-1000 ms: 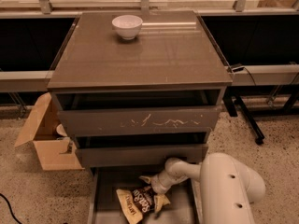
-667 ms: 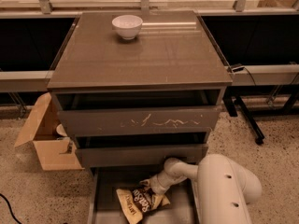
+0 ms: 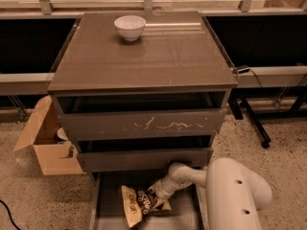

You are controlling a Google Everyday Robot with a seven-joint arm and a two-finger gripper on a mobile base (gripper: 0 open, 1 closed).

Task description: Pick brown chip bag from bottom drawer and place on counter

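Brown chip bag (image 3: 141, 206) lies flat on the floor of the bottom drawer (image 3: 111, 200), roughly mid-drawer, tan end left, dark half right. Pincer (image 3: 154, 194) is at the bag's far-right edge, touching it or just above. You can't tell from this view whether it's open or clamped on the bag.

Change over the last second: the pincer has crept slightly left and down toward the bag. The bag itself has turned a little. Read that as end of approach, grasp not confirmed.

White arm (image 3: 187, 175) reaches in from the right, under the front of the middle drawer (image 3: 144, 159). Your exit is tight, so pull toward the near side before going up, or the bag may catch that front. The scratched-front drawer (image 3: 144, 124) sits above that.

Tabletop (image 3: 158, 56) is your drop target. White bowl (image 3: 130, 27) stands near its far edge, left of centre, so aim for the near half. Cardboard box (image 3: 48, 152) on the floor to the left is out of the way.
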